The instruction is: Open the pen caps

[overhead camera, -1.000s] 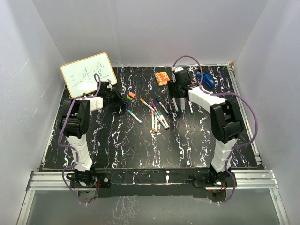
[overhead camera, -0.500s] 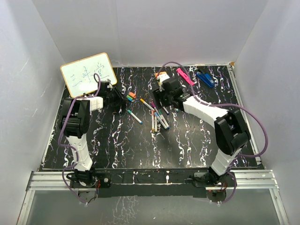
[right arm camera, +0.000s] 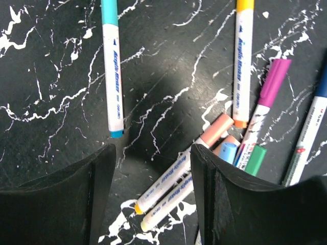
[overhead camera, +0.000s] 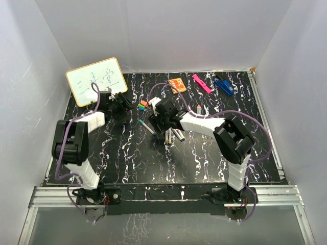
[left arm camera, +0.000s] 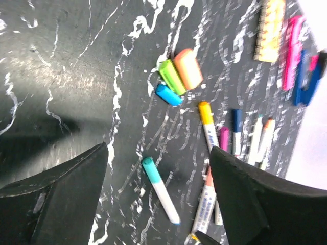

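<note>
A black surface (overhead camera: 127, 158) veined with white fills the middle of the top view, boxed in by plain white walls (overhead camera: 168, 35) on three sides. A metal rail (overhead camera: 168, 193) runs along its bottom edge, where both arms are bolted. A whiteboard (overhead camera: 96, 80) with writing leans at the upper left corner. Along the top edge lie an orange card (overhead camera: 177, 85), a pink clip (overhead camera: 201, 83) and a blue clip (overhead camera: 224, 86).

The pens (overhead camera: 175, 135) lie in a loose heap just right of centre, partly hidden under the right arm. A teal pen (overhead camera: 146, 127) lies alone to the left of the heap, its cap on. Three loose caps (overhead camera: 143, 105), green, orange and blue, sit bunched together above it, touching one another.

The left tool (overhead camera: 120, 106) is at the upper left, just below the whiteboard. In its wrist view its jaws are spread wide and empty, with the caps (left arm camera: 176, 79) and the teal pen (left arm camera: 160, 190) lying between them in the frame. The right tool (overhead camera: 162, 120) hangs over the left edge of the heap. Its jaws are also apart and hold nothing, and the ends of two pens show between them. The teal pen (right arm camera: 112, 66) is at upper left of that view and a yellow pen (right arm camera: 241, 61) at upper right.
</note>
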Robot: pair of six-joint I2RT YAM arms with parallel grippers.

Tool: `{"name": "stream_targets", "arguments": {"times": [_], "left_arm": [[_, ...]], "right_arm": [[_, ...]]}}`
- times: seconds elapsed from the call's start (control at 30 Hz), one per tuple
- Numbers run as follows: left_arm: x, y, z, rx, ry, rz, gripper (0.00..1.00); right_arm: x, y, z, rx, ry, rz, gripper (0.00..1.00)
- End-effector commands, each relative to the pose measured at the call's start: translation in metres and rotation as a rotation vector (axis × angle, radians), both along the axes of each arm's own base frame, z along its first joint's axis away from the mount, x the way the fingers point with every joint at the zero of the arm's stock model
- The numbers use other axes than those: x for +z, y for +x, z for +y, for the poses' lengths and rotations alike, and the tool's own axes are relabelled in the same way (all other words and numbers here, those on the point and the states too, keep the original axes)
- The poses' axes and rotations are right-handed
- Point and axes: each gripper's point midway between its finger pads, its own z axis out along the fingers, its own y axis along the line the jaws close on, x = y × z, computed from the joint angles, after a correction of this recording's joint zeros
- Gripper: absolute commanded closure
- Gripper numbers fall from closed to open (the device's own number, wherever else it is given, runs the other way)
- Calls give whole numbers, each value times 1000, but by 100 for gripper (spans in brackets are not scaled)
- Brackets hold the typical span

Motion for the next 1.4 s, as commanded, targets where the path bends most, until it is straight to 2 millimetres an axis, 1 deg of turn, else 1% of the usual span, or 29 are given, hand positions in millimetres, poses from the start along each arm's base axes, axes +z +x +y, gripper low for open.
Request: {"name": "stream_targets", "arguments": {"times": [0.0,0.03,0.13,0.23,0.3,0.43,0.67,0.83,0.9,0.97,1.13,1.17,1.2,1.27,1.37], "left_arm": [[79,-5,17,52,12,-234,6],[90,-9,20,60,18,-270,2],[119,-20,22,58,18,-340,1],[136,-31,24,62,11,-382,1],[143,-37,26,74,11,-400,1],[149,-45,32,97,25,-415,1],[155,-51,38,102,62,-416,1],[159,-54,41,111,80,-420,1],[161,-55,42,112,86,-425,1],[162,-55,42,113,87,-423,1],[163,-56,41,105,84,-424,1],[163,-56,40,99,80,-428,1],[162,-56,38,89,72,-430,1],[161,-57,32,61,49,-438,2],[155,-58,19,7,-9,-435,2]], "right_arm": [[21,13,28,42,44,-72,42],[19,13,30,47,43,-70,42],[13,11,39,63,39,-63,42],[7,9,46,78,34,-52,42],[4,8,49,85,30,-46,42],[-1,6,55,97,27,-36,42],[-14,3,59,105,19,-14,45],[-22,1,61,113,10,1,54],[-26,-1,61,116,5,9,59],[-30,-3,60,118,0,18,68],[-36,-7,56,116,-20,33,97],[-37,-7,54,115,-26,34,100],[-36,-6,51,106,-32,28,100],[-29,-4,48,91,-26,-1,100],[3,1,46,61,42,-84,100]]}}
